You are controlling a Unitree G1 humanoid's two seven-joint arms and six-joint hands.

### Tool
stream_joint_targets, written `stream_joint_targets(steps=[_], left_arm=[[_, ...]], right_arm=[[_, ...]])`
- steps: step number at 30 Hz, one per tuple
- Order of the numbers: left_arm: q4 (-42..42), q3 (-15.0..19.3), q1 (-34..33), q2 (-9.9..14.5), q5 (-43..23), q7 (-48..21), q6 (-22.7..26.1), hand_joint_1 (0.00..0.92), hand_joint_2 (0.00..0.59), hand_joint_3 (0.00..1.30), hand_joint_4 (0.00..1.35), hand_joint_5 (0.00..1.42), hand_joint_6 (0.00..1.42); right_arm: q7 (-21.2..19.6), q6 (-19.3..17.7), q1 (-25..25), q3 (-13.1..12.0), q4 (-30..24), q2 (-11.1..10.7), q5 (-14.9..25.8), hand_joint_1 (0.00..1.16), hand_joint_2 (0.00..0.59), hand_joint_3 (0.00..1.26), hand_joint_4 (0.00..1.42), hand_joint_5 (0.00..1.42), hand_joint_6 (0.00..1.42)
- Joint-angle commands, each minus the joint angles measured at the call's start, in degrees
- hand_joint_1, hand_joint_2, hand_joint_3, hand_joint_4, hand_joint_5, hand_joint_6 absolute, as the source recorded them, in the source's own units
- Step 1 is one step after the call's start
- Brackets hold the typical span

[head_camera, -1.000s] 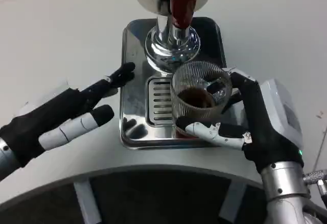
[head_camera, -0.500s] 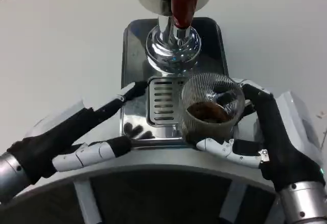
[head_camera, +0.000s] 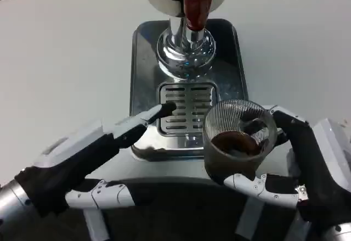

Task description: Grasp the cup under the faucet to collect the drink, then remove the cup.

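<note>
My right hand (head_camera: pixel 299 167) grips a ribbed clear glass cup (head_camera: pixel 237 142) with dark drink in it, at the lower right, off the front right corner of the tray. The faucet (head_camera: pixel 196 6), with a red lever and a chrome base, stands at the top middle over the steel drip tray (head_camera: pixel 143 60). The slotted grate (head_camera: pixel 184 108) under the faucet is bare. My left hand (head_camera: pixel 90 158) lies open at the lower left, fingers stretched out, one fingertip reaching the grate's left edge.
The white round table (head_camera: pixel 66 60) spreads to the left and right of the tray. Its front edge curves just below the tray, with dark floor and the table's white legs beneath.
My right hand has drawn the cup off the grate, toward me and to the right. My left hand has slid right and nearer along the tray's front left.
</note>
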Motion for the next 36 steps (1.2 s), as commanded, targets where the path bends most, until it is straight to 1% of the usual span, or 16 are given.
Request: stream_joint_targets(steps=[1,8,12,16,23,29,36], left_arm=[[-2.6,-0.4,2.6,0.1,0.0,1.0,-1.7,0.0,0.04,0.0,0.0,0.0,0.0],[-6.7,0.2,5.9,0.6,1.7,2.1,-2.2,0.0,0.039,0.0,0.0,0.0,0.0],[-8.7,0.9,7.9,0.7,2.8,3.2,-1.8,0.0,0.038,0.0,0.0,0.0,0.0],[-10.6,1.5,9.9,0.6,4.6,4.7,-1.1,0.0,0.037,0.0,0.0,0.0,0.0],[-14.8,0.9,12.7,-0.3,7.6,6.8,0.5,0.0,0.039,0.0,0.0,0.0,0.0],[-18.2,0.7,14.7,-0.7,9.6,8.1,2.9,0.0,0.039,0.0,0.0,0.0,0.0],[-18.9,0.8,14.9,-0.8,10.5,9.1,4.4,0.0,0.039,0.0,0.0,0.0,0.0]], right_arm=[[0.7,-2.9,2.4,0.2,-3.9,0.1,-0.2,0.97,0.218,0.96,1.25,1.28,1.42],[1.9,-4.2,7.2,1.2,-7.4,0.3,-1.3,0.97,0.217,0.96,1.25,1.28,1.42],[2.3,-4.6,8.5,2.1,-8.3,0.6,-1.9,0.97,0.217,0.96,1.25,1.28,1.42],[3.0,-5.0,9.0,2.9,-8.8,0.5,-2.4,0.97,0.217,0.96,1.25,1.28,1.42],[4.6,-5.5,9.3,3.7,-9.5,0.4,-3.0,0.97,0.217,0.95,1.25,1.28,1.42],[5.4,-5.8,9.9,3.8,-10.2,0.1,-3.0,0.97,0.217,0.95,1.25,1.28,1.42],[6.3,-6.2,9.5,3.9,-9.9,0.0,-2.5,0.97,0.217,0.95,1.25,1.28,1.42]])
